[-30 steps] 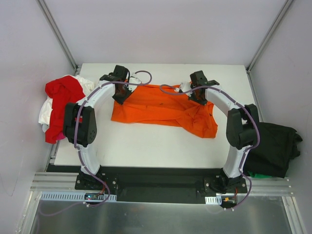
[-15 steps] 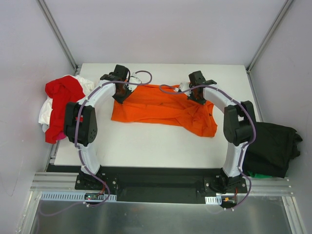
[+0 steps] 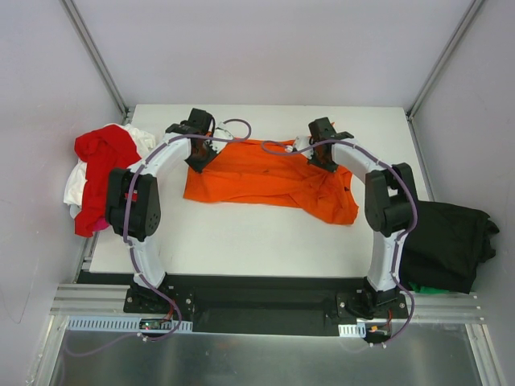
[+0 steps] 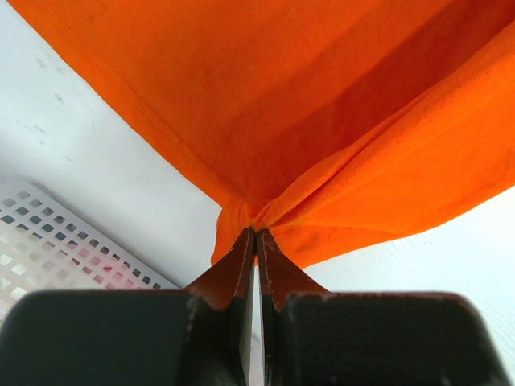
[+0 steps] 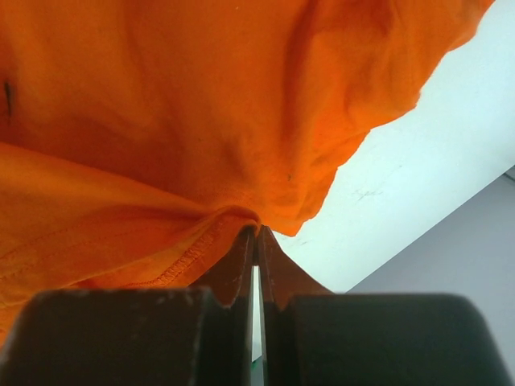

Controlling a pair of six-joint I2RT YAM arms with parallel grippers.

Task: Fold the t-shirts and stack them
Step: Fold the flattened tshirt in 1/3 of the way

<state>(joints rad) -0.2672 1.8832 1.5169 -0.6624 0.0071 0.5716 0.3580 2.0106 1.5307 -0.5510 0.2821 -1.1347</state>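
A bright orange t-shirt (image 3: 265, 178) lies spread and rumpled across the far middle of the white table (image 3: 265, 233). My left gripper (image 3: 199, 153) is shut on its far left edge; in the left wrist view the fingertips (image 4: 256, 233) pinch a gathered fold of the orange t-shirt (image 4: 322, 121). My right gripper (image 3: 322, 154) is shut on the far right edge, and the right wrist view shows its tips (image 5: 257, 231) clamped on a hemmed fold of the orange t-shirt (image 5: 185, 121). The cloth hangs taut between the two grips.
A heap of red t-shirt (image 3: 105, 157) over white t-shirt (image 3: 76, 185) sits at the table's left edge. A black t-shirt (image 3: 447, 245) is bundled off the right edge. A white perforated tray (image 4: 56, 249) shows in the left wrist view.
The right arm's elbow and gripper have shifted slightly left, drawing the orange shirt's right edge with them. The left arm has stayed put.
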